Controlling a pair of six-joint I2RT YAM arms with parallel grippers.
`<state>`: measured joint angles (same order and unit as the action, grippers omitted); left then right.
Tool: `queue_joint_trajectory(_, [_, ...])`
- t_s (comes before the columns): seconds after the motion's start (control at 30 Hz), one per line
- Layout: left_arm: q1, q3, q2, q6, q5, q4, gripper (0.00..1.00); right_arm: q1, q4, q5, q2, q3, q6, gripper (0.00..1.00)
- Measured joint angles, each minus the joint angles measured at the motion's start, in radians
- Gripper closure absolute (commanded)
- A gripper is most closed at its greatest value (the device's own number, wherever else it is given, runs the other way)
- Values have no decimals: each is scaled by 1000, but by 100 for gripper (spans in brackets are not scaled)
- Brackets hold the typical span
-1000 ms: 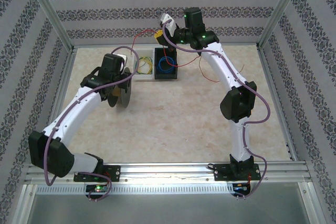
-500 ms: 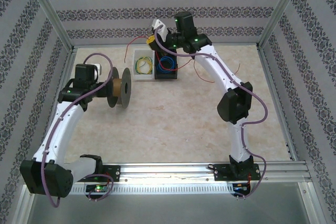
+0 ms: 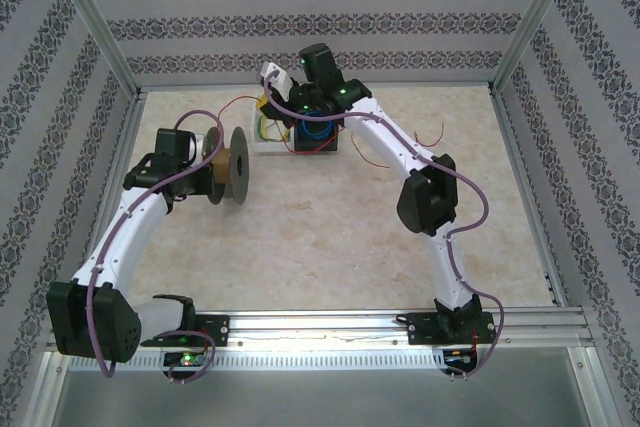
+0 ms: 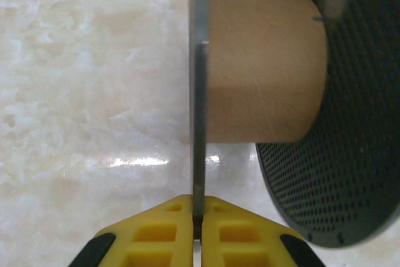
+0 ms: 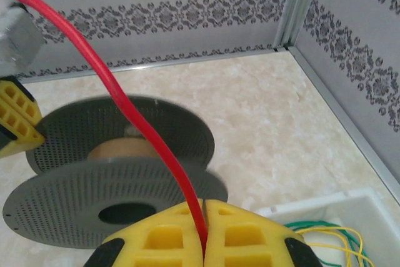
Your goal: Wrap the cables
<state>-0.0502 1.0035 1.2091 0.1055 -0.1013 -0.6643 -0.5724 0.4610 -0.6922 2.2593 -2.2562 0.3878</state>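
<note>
The cable is a thin red wire [image 5: 128, 107] that rises from between my right gripper's [image 5: 204, 217] yellow fingers, which are shut on it, and runs up and left out of the right wrist view. From above, this gripper [image 3: 271, 107] hangs over the bins just right of the spool, and a red strand [image 3: 243, 99] arcs from it toward the spool. The grey perforated spool [image 3: 230, 165] with a bare cardboard core [image 4: 262, 73] stands on its rims. My left gripper [image 4: 199, 212] is shut on the edge of the spool's left flange [image 4: 199, 92].
A white tray [image 5: 369, 207] with a yellow-green coil and a black bin [image 3: 318, 137] with a blue coil stand behind the spool at the back middle. Patterned walls and metal posts enclose the table. Loose red wire trails across the table behind the right arm.
My left gripper drew back from the spool, open, then returned and shut on the spool's left flange. My right gripper carried the red wire leftward, closer to the spool.
</note>
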Motion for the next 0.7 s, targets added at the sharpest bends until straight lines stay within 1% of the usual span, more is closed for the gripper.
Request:
queue_joint_trajectory(0.3, [0,26,37,-8,0,21,96,-12,0,56,60,-11,-26,100])
queue_joint_trajectory(0.5, [0,35,42,-27,0,20,95,-33,14,84,117,-35,-42,100])
queue_joint_trajectory(0.7, [0,59,61,-50,0,14,94,-45,29,115,139,-45,-41,100])
